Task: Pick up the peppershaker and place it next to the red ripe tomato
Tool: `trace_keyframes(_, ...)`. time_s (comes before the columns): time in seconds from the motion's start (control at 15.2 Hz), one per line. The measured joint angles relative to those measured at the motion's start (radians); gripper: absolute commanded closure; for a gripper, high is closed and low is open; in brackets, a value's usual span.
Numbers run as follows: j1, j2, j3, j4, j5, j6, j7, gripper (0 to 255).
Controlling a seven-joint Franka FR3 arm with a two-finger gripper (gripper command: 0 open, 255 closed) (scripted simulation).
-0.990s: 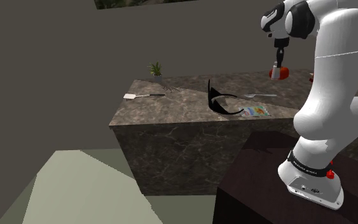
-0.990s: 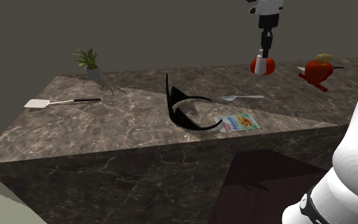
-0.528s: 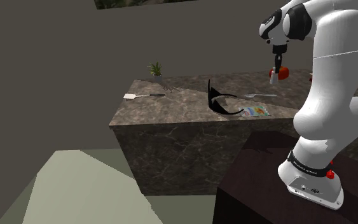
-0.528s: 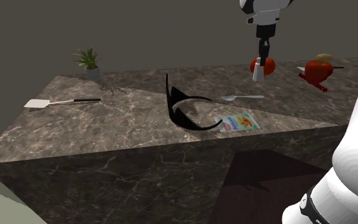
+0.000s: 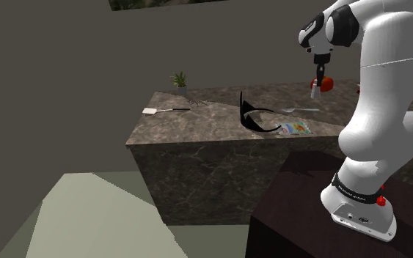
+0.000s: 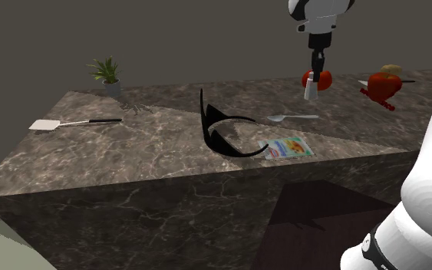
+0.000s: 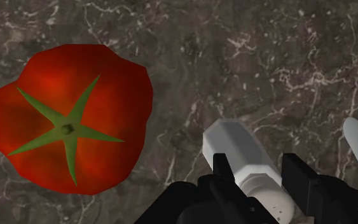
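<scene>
One pale-grey peppershaker, faceted body, dotted cap, in tool, nr tomato

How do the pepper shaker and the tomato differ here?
The pepper shaker is pale grey-white; the tomato is red with a green calyx. The shaker is slim and faceted; the tomato is broad and lumpy. The shaker is clasped in the gripper; the tomato lies free. Both show against the marbled counter.
</scene>
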State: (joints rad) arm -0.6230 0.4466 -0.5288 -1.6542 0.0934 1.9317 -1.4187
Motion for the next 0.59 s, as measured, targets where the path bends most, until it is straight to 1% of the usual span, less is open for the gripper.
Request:
trace_keyframes(0.07, 0.000, 0.000, 0.000, 0.000, 0.000, 0.000, 0.000, 0)
trace_keyframes(0.46, 0.000, 0.000, 0.000, 0.000, 0.000, 0.000, 0.000, 0)
trace_keyframes(0.59, 0.004, -0.013, -0.003, 0.024, -0.006, -0.034, 0.005, 0)
